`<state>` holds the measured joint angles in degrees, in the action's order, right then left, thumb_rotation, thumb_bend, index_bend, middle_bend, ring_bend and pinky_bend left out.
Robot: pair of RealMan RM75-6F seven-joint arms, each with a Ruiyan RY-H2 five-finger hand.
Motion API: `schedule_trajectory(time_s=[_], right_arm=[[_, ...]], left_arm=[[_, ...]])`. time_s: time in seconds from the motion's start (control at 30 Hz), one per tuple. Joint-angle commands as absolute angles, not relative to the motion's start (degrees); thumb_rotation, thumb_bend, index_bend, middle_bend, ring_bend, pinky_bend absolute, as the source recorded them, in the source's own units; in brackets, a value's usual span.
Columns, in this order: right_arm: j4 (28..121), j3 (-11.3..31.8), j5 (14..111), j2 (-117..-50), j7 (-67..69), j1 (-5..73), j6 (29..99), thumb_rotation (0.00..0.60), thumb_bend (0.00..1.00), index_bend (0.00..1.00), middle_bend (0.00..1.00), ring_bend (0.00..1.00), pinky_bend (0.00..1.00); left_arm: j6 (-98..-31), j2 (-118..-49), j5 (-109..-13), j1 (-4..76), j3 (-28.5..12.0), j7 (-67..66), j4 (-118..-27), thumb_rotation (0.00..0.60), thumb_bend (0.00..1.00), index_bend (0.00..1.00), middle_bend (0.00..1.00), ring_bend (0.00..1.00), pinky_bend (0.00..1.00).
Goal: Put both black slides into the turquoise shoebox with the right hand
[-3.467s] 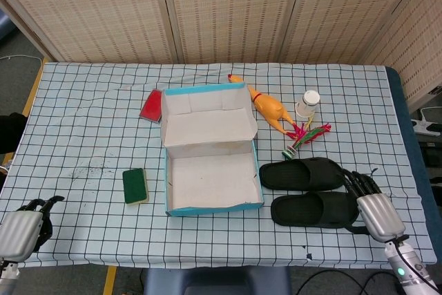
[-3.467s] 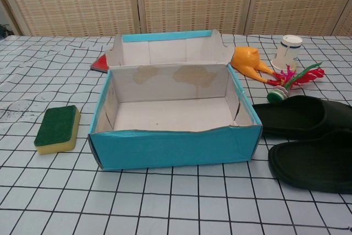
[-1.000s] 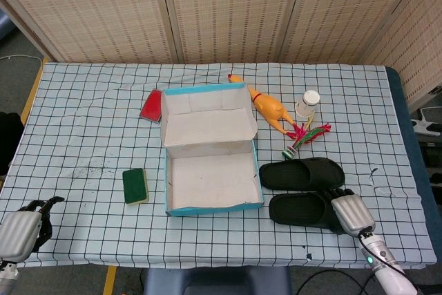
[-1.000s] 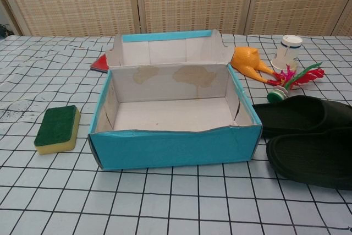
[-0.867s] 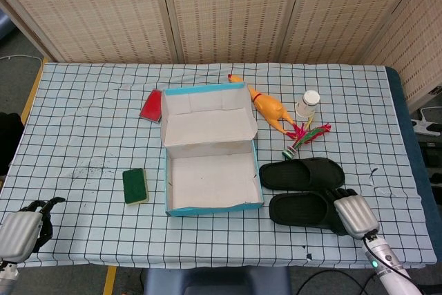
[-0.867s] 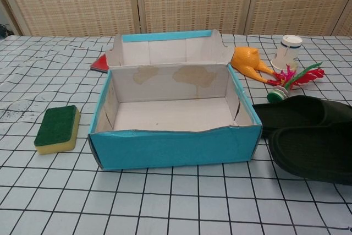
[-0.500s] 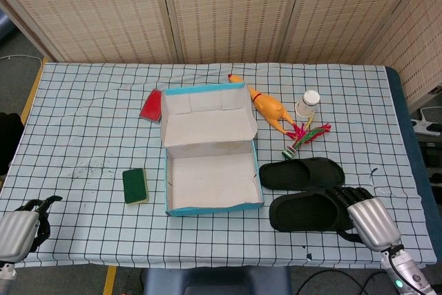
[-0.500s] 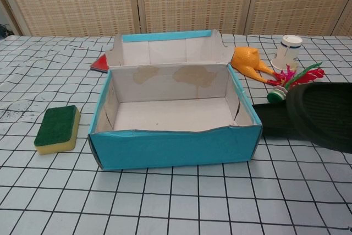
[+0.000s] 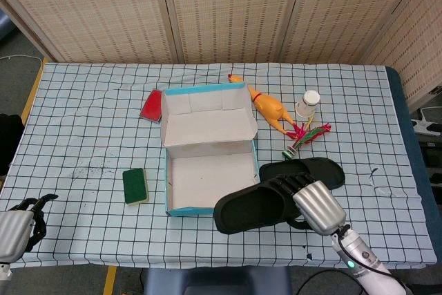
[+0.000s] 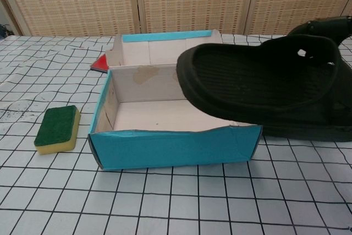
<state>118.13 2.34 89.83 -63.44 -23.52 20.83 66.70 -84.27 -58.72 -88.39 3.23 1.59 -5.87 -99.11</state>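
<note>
My right hand (image 9: 318, 206) grips one black slide (image 9: 254, 206) by its strap end and holds it in the air, heel pointing left over the front right corner of the turquoise shoebox (image 9: 168, 183). In the chest view this slide (image 10: 258, 81) fills the right side, hanging above the box's right half (image 10: 173, 148), with dark fingers (image 10: 324, 25) showing at its top edge. The second black slide (image 9: 314, 168) lies on the table right of the box, partly behind my hand. The box stands open and holds nothing. My left hand (image 9: 17, 229) rests at the front left table edge, holding nothing.
A green and yellow sponge (image 9: 135, 185) lies left of the box, and a red flat item (image 9: 150, 106) sits by its back left corner. Behind the slides are a rubber chicken (image 9: 269, 110), a white cup (image 9: 307, 103) and a feathered toy (image 9: 304, 136).
My right hand has lifted the nearer slide off the table and carried it left, up over the box's front right corner. The other slide and the left hand have stayed put.
</note>
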Motion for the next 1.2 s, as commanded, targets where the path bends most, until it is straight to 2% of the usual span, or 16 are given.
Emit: schedule_trajectory(time_s=[0.03,0.2,0.37,0.53,0.77,1.2], right_arm=[[120.11,8.92,76.51,-71.27,-32.44,27.76,60.53,0.600,0.04,0.52,0.54,0.41,0.51],[117.59,12.74,65.03,-79.22,-40.90,33.00,61.13,0.600,0.04,0.52,0.54,0.41,0.51],[114.51,13.54,57.11,-85.01,-46.09,37.36,61.95,0.600,0.04,0.52,0.54,0.41,0.51],[111.08,12.68,54.68,-89.05,-48.82,39.77,63.89,0.600,0.04,0.52,0.54,0.41,0.51],[107.34,11.42,53.64,-91.19,-49.48,40.93,66.01,0.600,0.04,0.52,0.54,0.41,0.51],[104.37,10.05,51.97,-92.95,-46.60,43.17,63.80,0.600,0.04,0.52,0.54,0.42,0.51]], left_arm=[[-84.52,-58.66,-88.65,3.12,1.58,-5.77,-99.04,0.600,0.53,0.26,0.19,0.30,0.53],[-84.63,-58.55,-89.03,3.08,1.67,-5.55,-99.04,0.600,0.53,0.26,0.19,0.30,0.53],[-84.66,-58.39,-88.83,3.03,1.55,-5.17,-99.07,0.600,0.53,0.25,0.19,0.30,0.53],[-84.69,-58.23,-89.25,3.00,1.72,-4.80,-99.11,0.600,0.53,0.25,0.19,0.30,0.53],[-85.01,-58.03,-89.64,2.91,1.71,-4.14,-99.19,0.600,0.53,0.26,0.19,0.30,0.53],[-84.64,-58.14,-89.41,2.97,1.70,-4.49,-99.21,0.600,0.53,0.25,0.19,0.30,0.53]])
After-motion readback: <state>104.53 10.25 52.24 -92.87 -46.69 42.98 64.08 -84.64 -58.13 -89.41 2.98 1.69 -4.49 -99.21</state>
